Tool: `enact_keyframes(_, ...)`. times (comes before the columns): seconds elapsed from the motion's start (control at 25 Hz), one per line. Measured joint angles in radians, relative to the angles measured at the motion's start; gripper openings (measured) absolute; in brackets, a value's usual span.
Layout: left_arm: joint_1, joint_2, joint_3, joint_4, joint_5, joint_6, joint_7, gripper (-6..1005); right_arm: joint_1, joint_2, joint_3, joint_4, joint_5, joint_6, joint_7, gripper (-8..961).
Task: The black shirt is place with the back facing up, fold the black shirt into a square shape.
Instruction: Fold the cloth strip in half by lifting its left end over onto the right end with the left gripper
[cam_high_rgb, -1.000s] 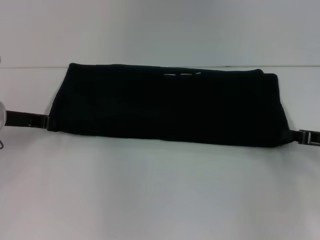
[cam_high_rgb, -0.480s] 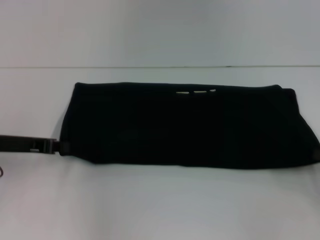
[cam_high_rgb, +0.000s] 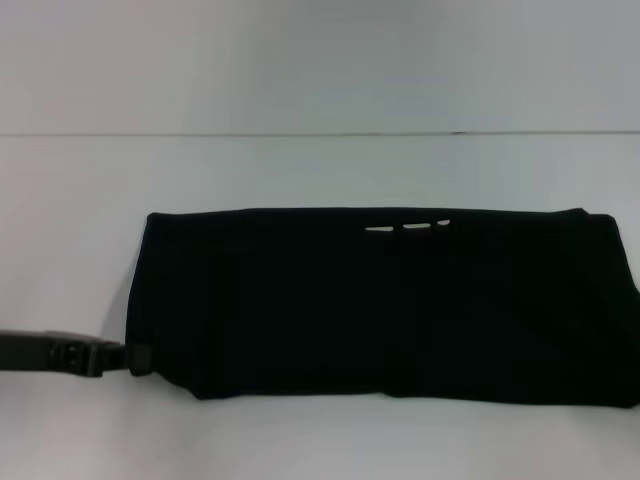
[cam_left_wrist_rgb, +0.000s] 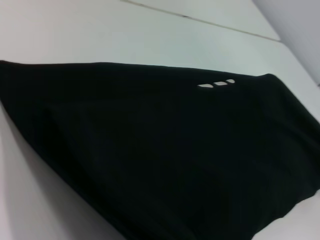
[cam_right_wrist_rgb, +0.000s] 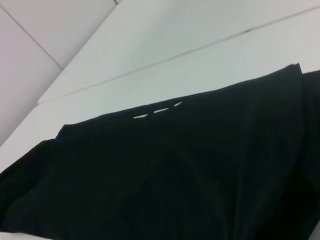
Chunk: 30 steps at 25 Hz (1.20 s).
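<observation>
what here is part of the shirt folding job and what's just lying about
Part of the job:
- black shirt, folded into a long band on the table
- left gripper, at the shirt's left near corner
- right gripper, not in view

Just lying about:
- nothing loose; only the white table under the shirt

The large black soft fabric shirt (cam_high_rgb: 380, 305) is folded into one long, wide band that stretches across the white surface from the left side to the right edge of the head view. Its far edge is straight and nearly level, and three small pale printed marks show in a row close to this edge, a little right of the middle. The near edge is slightly uneven, and the left end is rounded at its lower corner. The cloth looks smooth, without other print.
</observation>
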<state>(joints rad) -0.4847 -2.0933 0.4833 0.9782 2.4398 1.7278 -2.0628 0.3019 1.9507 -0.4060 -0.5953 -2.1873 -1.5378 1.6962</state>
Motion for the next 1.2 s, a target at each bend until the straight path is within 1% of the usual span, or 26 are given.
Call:
enact_keyframes(0.16,0.011,0.005,-0.035,-0.011,0.004,0.049,0.024,0,-0.024,0.003,0.001,0.000,-0.006,-0.011,-0.004,109)
enact_keyframes(0.28,0.019,0.007,-0.057,-0.015,0.005,0.060,0.035,0,-0.033,0.004,0.000,0.001,-0.007,-0.014,-0.006,119)
enact_keyframes(0.48,0.019,0.009,-0.058,-0.030,0.011,0.064,0.038,1,-0.035,0.002,-0.007,0.007,-0.008,-0.017,-0.001,135)
enact_keyframes(0.64,0.003,0.020,-0.058,-0.068,0.024,0.073,0.038,12,-0.029,-0.006,-0.003,0.010,-0.009,-0.036,0.005,148)
enact_keyframes(0.8,-0.003,0.022,-0.060,-0.074,0.036,0.077,0.036,35,-0.028,-0.010,0.049,0.002,-0.010,-0.052,0.025,161)
enact_keyframes(0.92,-0.006,0.026,-0.066,-0.061,0.037,0.071,0.030,52,-0.029,-0.023,0.114,0.000,-0.009,-0.063,0.032,171)
enact_keyframes(1.0,-0.012,0.032,-0.073,-0.051,0.037,0.071,0.027,63,-0.026,-0.033,0.155,-0.001,-0.007,-0.086,0.034,177)
enact_keyframes(1.04,-0.020,0.040,-0.085,-0.039,0.035,0.070,0.025,69,-0.023,-0.038,0.170,-0.002,-0.006,-0.093,0.036,259)
enact_keyframes(1.12,-0.037,0.052,-0.109,-0.033,0.030,0.065,0.025,155,-0.012,-0.045,0.197,-0.012,-0.003,-0.104,0.046,423)
enact_keyframes(1.2,-0.083,0.076,-0.166,-0.049,0.025,0.049,0.023,240,0.009,-0.047,0.221,-0.031,0.001,-0.105,0.066,523)
